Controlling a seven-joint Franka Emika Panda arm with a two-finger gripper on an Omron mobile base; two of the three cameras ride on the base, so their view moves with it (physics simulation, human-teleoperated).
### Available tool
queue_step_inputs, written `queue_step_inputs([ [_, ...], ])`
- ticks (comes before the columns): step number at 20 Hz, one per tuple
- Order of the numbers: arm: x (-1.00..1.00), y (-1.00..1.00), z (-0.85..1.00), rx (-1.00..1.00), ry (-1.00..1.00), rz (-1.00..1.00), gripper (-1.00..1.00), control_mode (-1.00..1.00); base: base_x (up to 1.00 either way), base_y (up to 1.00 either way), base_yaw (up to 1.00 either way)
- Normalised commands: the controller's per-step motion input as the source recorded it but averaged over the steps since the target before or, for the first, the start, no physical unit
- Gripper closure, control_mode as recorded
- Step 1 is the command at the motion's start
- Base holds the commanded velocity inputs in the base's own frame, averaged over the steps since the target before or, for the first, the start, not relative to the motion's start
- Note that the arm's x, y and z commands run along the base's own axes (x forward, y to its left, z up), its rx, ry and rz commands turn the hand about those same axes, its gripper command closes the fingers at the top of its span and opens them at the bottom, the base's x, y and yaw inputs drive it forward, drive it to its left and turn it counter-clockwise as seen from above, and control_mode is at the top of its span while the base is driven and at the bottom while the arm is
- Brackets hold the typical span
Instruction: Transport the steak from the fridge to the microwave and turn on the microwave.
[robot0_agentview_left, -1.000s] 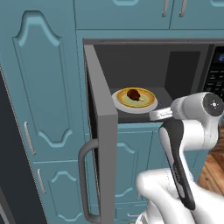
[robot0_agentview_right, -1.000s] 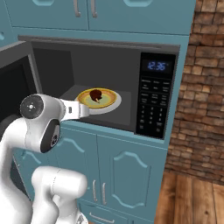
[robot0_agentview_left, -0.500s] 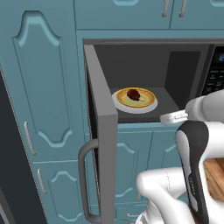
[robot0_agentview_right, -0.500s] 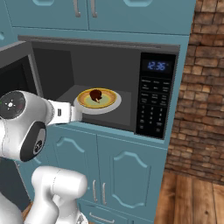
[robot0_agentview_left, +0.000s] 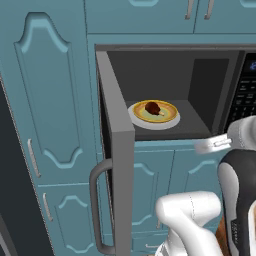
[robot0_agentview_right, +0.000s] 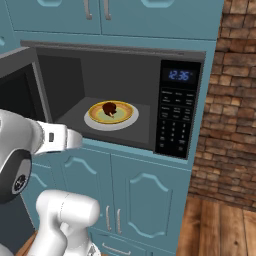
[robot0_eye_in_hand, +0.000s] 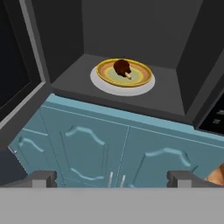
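The teal cabinet wall (robot0_agentview_right: 150, 195) with panelled doors surrounds the wide grey microwave (robot0_agentview_right: 120, 95), whose door (robot0_agentview_left: 117, 150) with its grey vertical handle (robot0_agentview_left: 97, 205) stands swung wide open to the left. A black keypad strip (robot0_agentview_right: 176, 117) with a blue clock display runs down the microwave's right side. Inside, on the dark floor, sits a white round plate (robot0_eye_in_hand: 123, 83) with a yellow inner dish, and the small dark reddish-brown steak (robot0_eye_in_hand: 121, 67) lies on its middle. The gripper (robot0_eye_in_hand: 111, 178) hangs outside the microwave, in front of and below its opening, before the lower cabinet doors, its jaws spread wide and empty.
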Motion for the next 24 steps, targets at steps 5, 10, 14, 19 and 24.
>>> queue_step_inputs([
  [5,-0.40,0.12,-0.29,-0.07,-0.14,0.00,-1.00,-1.00,0.00,0.00,0.00],
  [10,-0.65,0.00,0.00,0.00,-0.08,0.00,-1.00,-1.00,0.00,0.00,0.00],
  [14,-0.83,0.09,-0.01,0.00,-0.09,0.01,-1.00,-1.00,0.00,0.00,0.00],
  [19,-0.57,0.21,-0.03,-0.03,-0.08,0.00,-1.00,-1.00,0.00,0.00,0.00],
  [24,-0.32,0.24,-0.11,-0.06,-0.06,0.00,-1.00,-1.00,0.00,0.00,0.00],
])
